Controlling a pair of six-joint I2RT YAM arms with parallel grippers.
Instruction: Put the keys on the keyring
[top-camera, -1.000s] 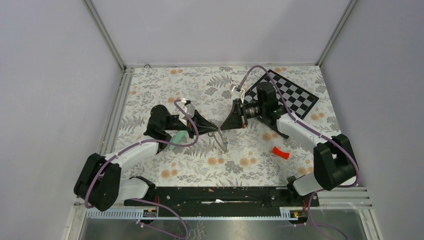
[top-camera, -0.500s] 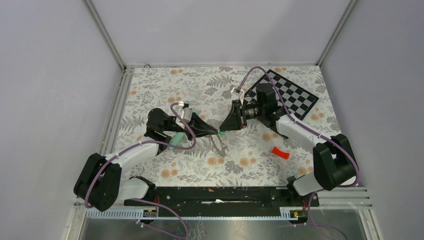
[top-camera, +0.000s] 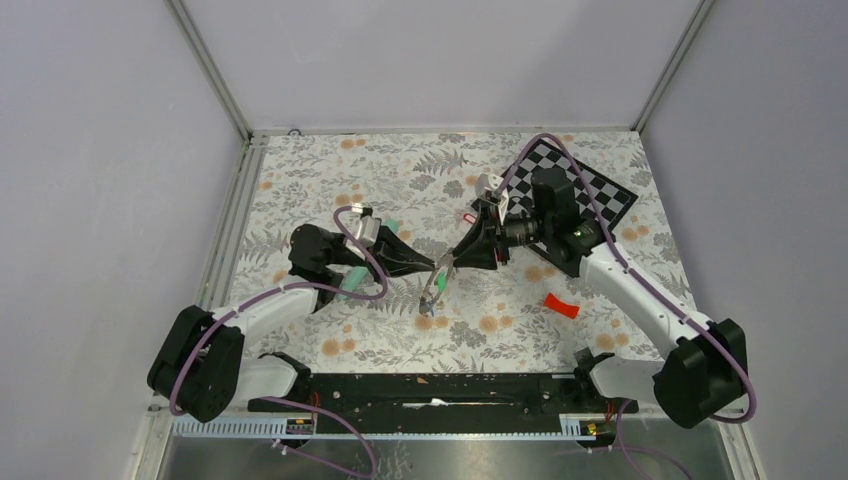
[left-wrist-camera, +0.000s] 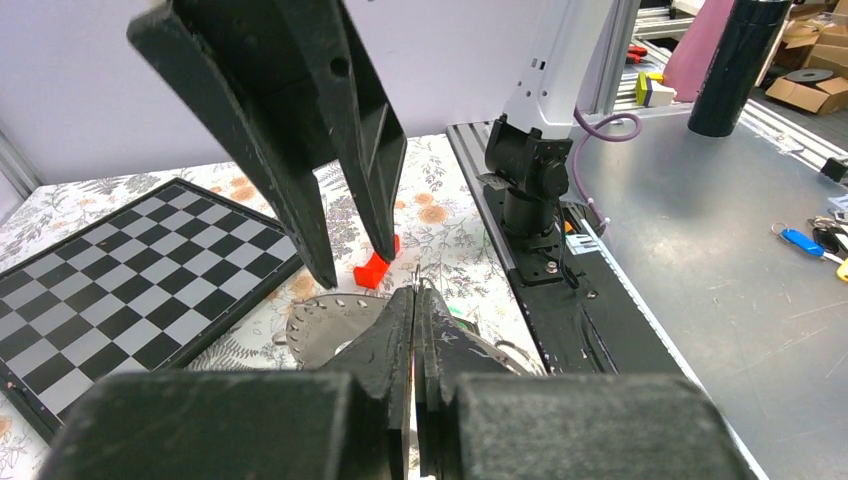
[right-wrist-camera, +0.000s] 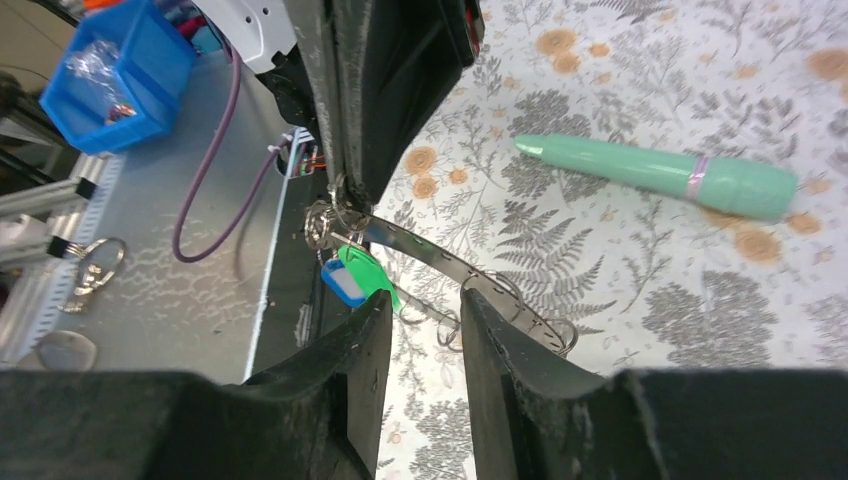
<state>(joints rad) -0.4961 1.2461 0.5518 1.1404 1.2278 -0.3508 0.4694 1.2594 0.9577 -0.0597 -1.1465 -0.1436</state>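
Observation:
My left gripper is shut on the thin wire loop of the keyring and holds it up off the cloth. In the left wrist view the jaws are pressed together, with the flat grey ring below them. In the right wrist view the ring hangs from the left gripper, with a green-tagged key and a blue-tagged key by its loop. My right gripper is open, its fingers either side of the ring's edge and holding nothing. A small red tag lies near the right wrist.
A mint-green pen lies under the left arm and shows in the right wrist view. A curved red plastic piece lies to the right. A chessboard is at the back right. The black base rail runs along the near edge.
The right arm has turned its wrist and risen a little, its gripper still at the ring. The left gripper has edged toward the near side, and the tags now show below it.

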